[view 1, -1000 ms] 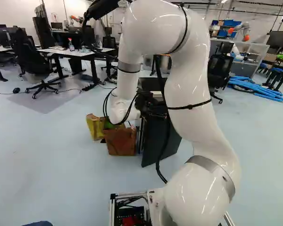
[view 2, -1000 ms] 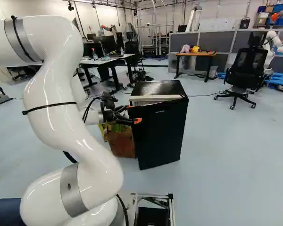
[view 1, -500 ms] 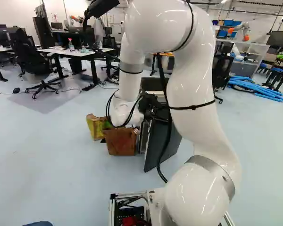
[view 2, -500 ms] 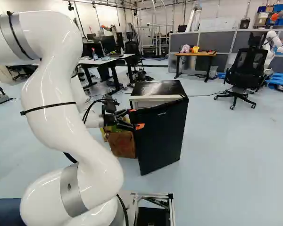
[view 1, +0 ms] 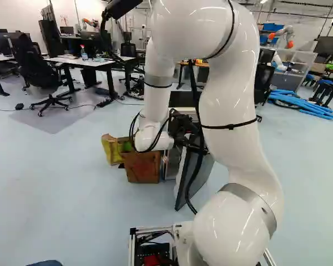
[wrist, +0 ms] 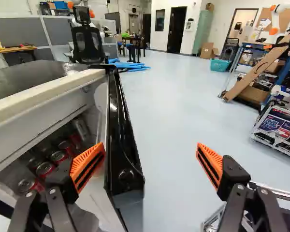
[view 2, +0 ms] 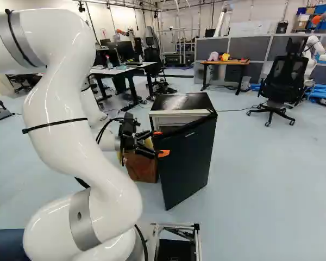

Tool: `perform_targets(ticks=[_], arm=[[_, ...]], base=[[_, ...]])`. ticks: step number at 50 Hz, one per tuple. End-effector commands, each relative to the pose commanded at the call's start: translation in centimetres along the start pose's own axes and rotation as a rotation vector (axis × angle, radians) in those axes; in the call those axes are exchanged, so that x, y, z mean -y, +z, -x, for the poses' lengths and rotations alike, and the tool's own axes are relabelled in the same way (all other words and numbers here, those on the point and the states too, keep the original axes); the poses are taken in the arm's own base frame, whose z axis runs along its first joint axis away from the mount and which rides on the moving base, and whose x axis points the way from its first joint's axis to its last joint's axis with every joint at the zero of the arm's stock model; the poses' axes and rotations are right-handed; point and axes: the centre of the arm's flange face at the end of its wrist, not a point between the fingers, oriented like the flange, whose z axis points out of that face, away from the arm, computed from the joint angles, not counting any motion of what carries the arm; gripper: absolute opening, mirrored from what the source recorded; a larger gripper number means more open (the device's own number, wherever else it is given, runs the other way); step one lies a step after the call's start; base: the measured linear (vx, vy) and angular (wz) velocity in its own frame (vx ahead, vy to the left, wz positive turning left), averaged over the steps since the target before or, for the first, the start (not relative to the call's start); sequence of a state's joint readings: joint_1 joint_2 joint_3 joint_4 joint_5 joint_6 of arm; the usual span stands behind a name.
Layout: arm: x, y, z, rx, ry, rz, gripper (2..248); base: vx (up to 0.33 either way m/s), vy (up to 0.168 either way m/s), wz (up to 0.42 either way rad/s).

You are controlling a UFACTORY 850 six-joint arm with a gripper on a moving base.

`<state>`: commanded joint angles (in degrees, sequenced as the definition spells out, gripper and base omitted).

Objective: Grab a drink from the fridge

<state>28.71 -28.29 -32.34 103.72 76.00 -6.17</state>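
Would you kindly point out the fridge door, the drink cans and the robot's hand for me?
Fridge door [view 2: 188, 159], right base view, on its black front.
Drink cans [wrist: 44, 168], wrist view, on one can's lid.
Hand [wrist: 151, 153], wrist view, midway between its fingertips.

Black office chair, wooden desk, blue tubes

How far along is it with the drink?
Done: the fridge door stands partly open, showing cans inside. In progress: the hand, fingers open, straddles the door's edge, probably to swing it wider. Left: reaching in, gripping a can and taking it out; none is held.
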Motion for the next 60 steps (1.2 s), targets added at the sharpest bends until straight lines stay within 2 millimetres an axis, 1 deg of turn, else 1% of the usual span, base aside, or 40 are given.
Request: perform_targets(ticks=[22, 34, 50, 60], arm=[[-2.7, 1.5, 0.0, 0.003, 0.0, 0.128, 247], [-3.8, 2.6, -0.3, -0.007, 0.01, 0.215, 247], [-4.9, 4.3, -1.0, -0.04, 0.026, 0.332, 247], [-4.6, 5.8, -1.6, -0.033, 0.058, 0.398, 247]], base=[[0.0, 0.0, 0.0], [0.0, 0.0, 0.0], [0.0, 0.0, 0.0], [0.0, 0.0, 0.0]])
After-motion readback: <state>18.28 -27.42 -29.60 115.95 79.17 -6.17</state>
